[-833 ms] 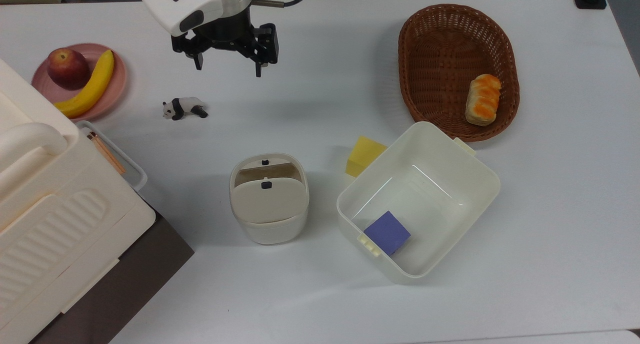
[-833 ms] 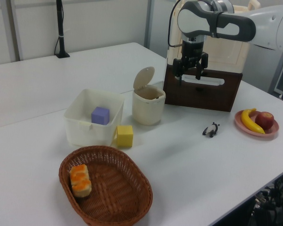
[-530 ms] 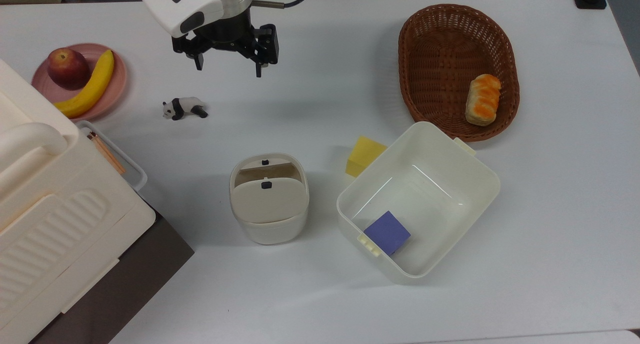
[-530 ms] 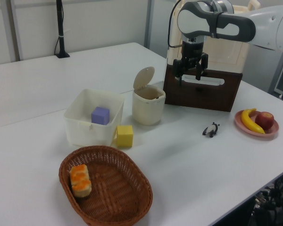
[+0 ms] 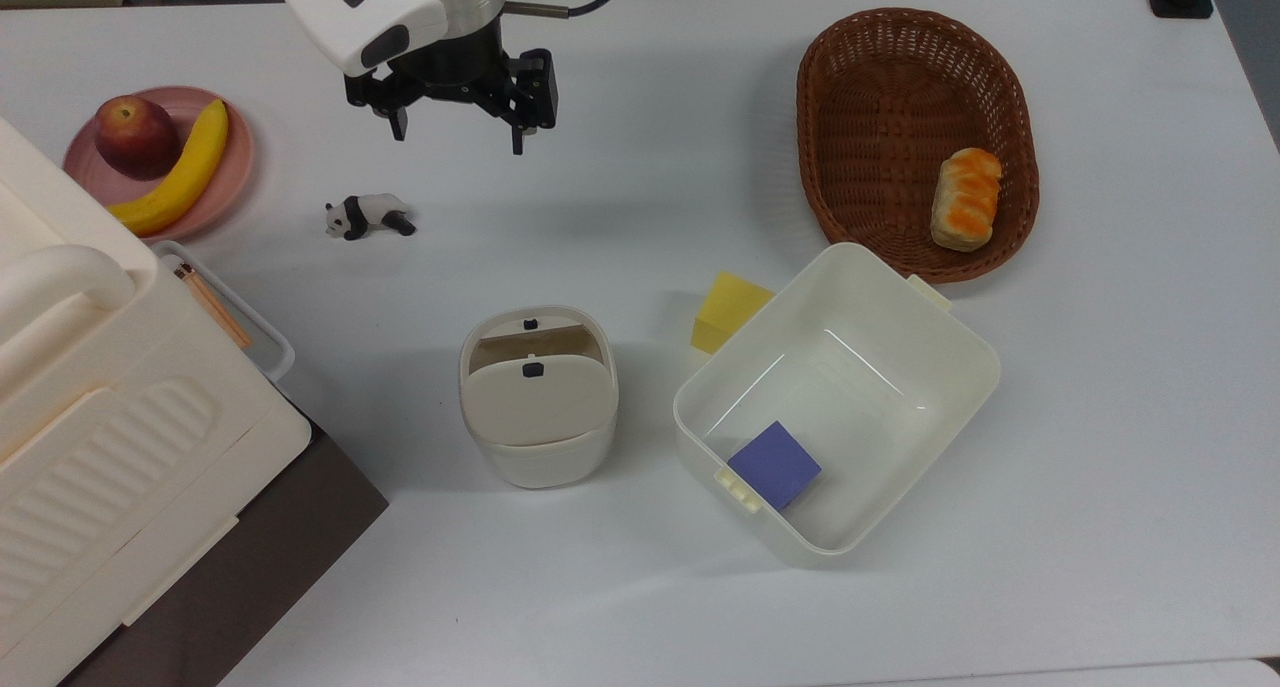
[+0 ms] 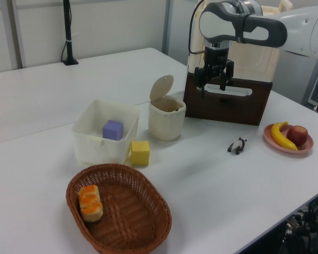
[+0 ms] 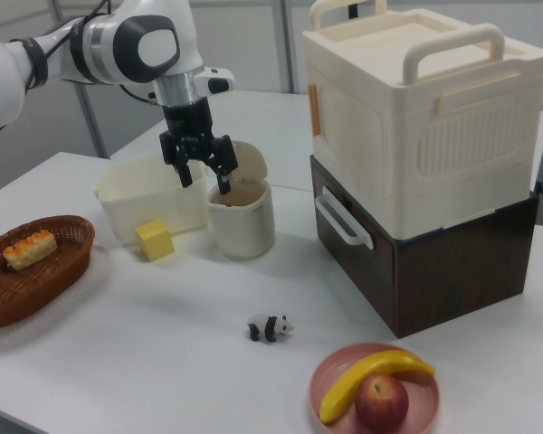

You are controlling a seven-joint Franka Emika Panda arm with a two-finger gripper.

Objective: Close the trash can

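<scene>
The trash can [image 5: 538,397] is a small cream-white bin standing mid-table, left of a white tub in the top view. Its hinged lid [image 6: 161,87] is tilted up, and the brownish inside shows behind it. The same trash can [image 7: 242,221] sits to the right of the tub in the right view. My gripper [image 5: 458,135] hangs open and empty, high above the table. In the top view it is well beyond the can, toward the top edge. The left view places the gripper [image 6: 212,87] to the lid's right. In the right view the gripper [image 7: 205,183] is level with the raised lid.
A white tub [image 5: 860,407] holds a purple cube [image 5: 774,464], and a yellow block [image 5: 728,310] lies against it. A wicker basket [image 5: 806,107] holds bread [image 5: 965,198]. A toy panda [image 5: 368,215], a pink fruit plate [image 5: 238,157] and a big cream box [image 5: 110,447] lie on the top view's left.
</scene>
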